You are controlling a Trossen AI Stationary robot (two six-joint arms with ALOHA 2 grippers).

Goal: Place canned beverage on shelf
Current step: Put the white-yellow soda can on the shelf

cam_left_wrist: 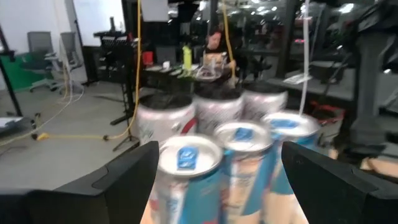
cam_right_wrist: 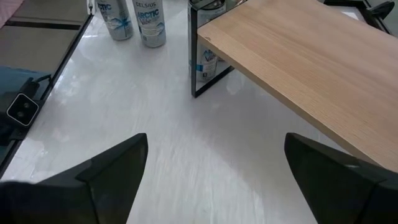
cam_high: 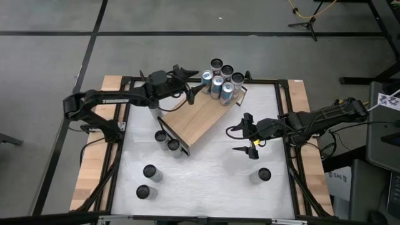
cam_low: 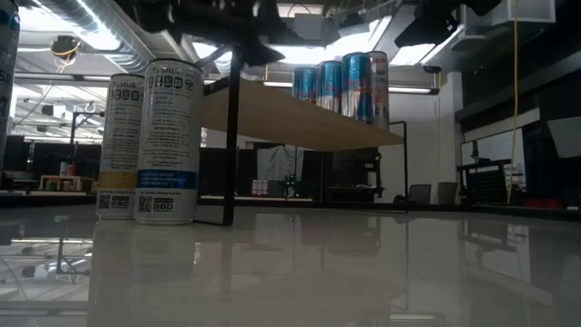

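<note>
The shelf (cam_high: 199, 119) is a long light-brown wooden board on thin black metal frame ends, set at a slant on the white table (cam_high: 212, 175). A cluster of cans (cam_high: 220, 80) stands at its far end, blue-and-silver ones in front and darker-topped ones behind. The left gripper (cam_high: 199, 80) hovers just beside that cluster, fingers apart and holding nothing. The right gripper (cam_high: 245, 133) hangs over bare table near the shelf's right side, fingers spread and empty. More cans (cam_high: 167, 140) stand on the table by the shelf's near end.

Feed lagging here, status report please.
Left tool open at the shelf's can cluster. Right tool open, empty, over table. Nothing blocking.
</note>
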